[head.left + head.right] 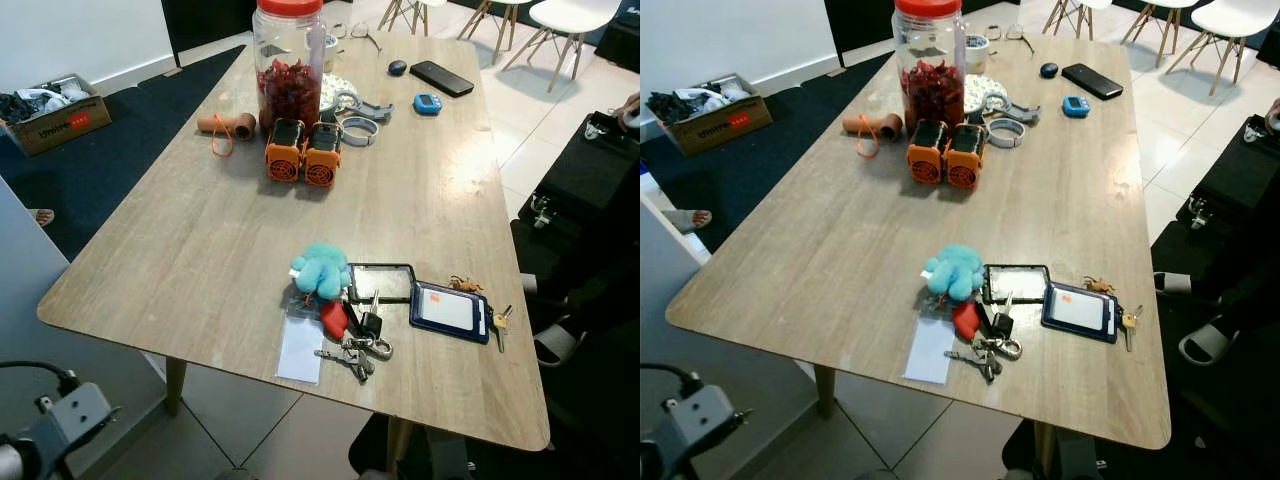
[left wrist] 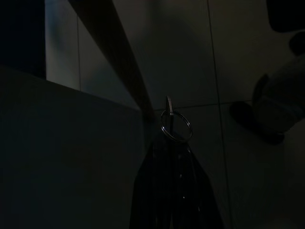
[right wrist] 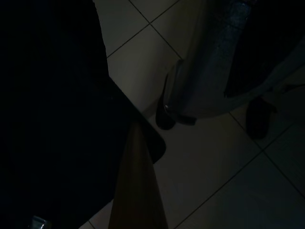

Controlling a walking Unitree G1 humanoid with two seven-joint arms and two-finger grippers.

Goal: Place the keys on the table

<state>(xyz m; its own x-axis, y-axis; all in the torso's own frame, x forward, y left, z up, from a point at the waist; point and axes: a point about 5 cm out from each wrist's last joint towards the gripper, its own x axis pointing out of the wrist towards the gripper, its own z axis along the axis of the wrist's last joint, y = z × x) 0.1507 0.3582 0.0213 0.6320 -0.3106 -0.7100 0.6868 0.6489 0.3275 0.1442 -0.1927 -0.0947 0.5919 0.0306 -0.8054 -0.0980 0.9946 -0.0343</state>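
Down below the near left corner of the desk (image 1: pixel 150 250), my left hand (image 2: pixel 171 143) hangs in shadow, clenched on a key ring (image 2: pixel 175 126); my right hand's state I cannot tell. The keys (image 1: pixel 355 352) I can see lie at the near edge, beside a blue plush charm (image 1: pixel 322 268) and a card holder (image 1: pixel 450 310). Lifting carelessly, I could clip the desk's underside and drop the ring. Farther off stand two orange devices (image 1: pixel 303 152) and a red-lidded jar (image 1: pixel 288 60); white chairs (image 1: pixel 560 20) wait on pale tile.
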